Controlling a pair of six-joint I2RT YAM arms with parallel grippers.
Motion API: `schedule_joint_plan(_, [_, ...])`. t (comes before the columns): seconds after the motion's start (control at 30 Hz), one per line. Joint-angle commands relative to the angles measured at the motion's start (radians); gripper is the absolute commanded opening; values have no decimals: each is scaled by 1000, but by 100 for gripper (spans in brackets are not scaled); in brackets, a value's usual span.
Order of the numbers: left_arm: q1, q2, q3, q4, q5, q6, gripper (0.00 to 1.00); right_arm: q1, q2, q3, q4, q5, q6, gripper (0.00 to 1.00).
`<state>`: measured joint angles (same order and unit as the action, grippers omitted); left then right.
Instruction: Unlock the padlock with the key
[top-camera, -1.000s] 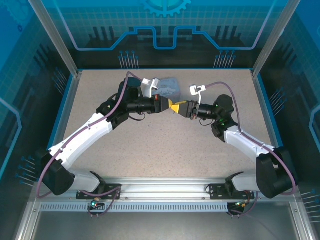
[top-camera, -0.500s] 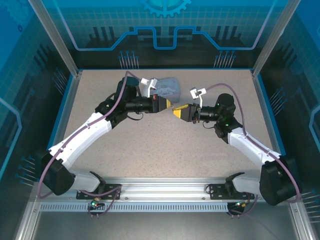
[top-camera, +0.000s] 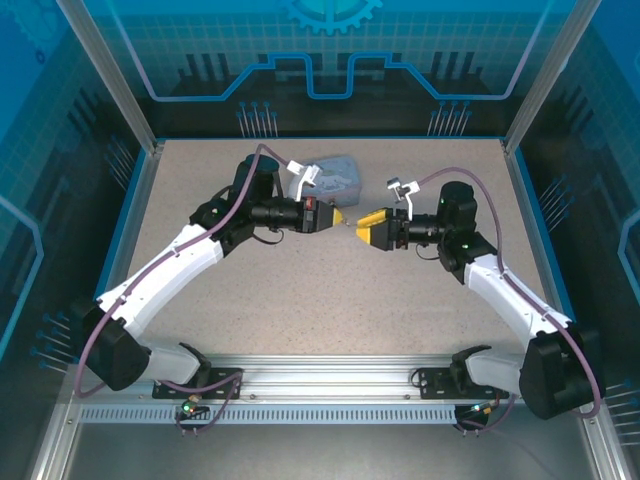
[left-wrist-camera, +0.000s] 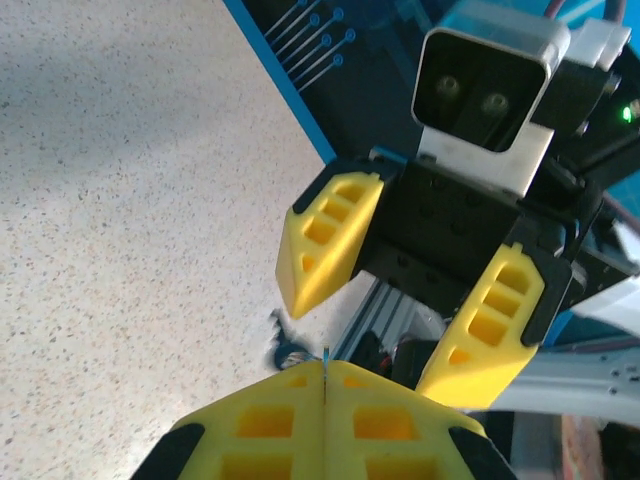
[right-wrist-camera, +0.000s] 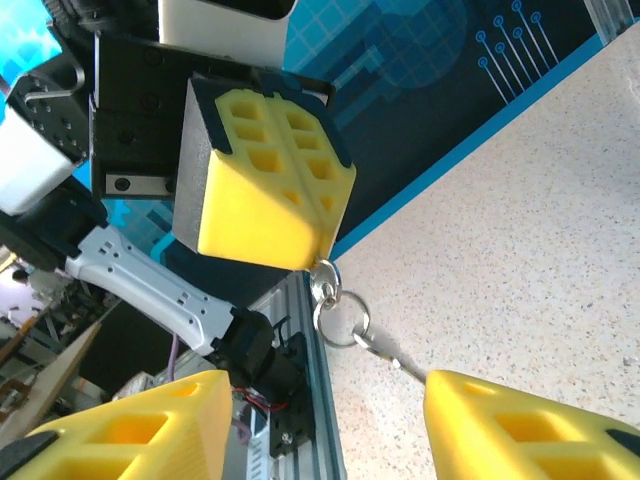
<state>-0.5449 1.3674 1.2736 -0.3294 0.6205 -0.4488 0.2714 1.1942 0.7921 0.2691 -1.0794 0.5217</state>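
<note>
1. Key (right-wrist-camera: 392, 352): thin grey metal on two small linked rings (right-wrist-camera: 337, 318). The top ring is pinched at the tip of the left gripper (right-wrist-camera: 318, 255), and the key dangles slantwise from the lower ring.
2. Padlock (left-wrist-camera: 286, 352): I cannot make it out. I cannot tell how its shackle stands.

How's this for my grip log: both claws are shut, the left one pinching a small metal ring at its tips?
Not quite: the right claw is open, its fingers spread apart, as the left wrist view shows. The left claw is shut, pinching the small metal ring at its tips.
</note>
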Motion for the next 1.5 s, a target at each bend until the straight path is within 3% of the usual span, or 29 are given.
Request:
schedule_joint_plan(0.0, [3, -17, 62, -116, 73, 149, 0, -10, -17, 45, -120, -92, -189, 56])
schedule_joint_plan(0.17, [0, -11, 85, -157, 89, 191, 0, 49, 10, 110, -213, -118, -303, 56])
schedule_joint_plan(0.4, [0, -8, 62, -119, 109, 170, 0, 72, 29, 95, -68, -64, -194, 53])
schedule_joint_plan(0.67, [-4, -5, 42, -82, 123, 148, 0, 106, 65, 104, -34, -55, -169, 49])
schedule_joint_plan(1.17, [-10, -2, 35, -82, 128, 156, 0, 124, 84, 129, -22, -33, -152, 27])
schedule_joint_plan(1.47, [-9, 0, 33, -93, 128, 170, 0, 105, 67, 118, -17, -17, -137, 20])
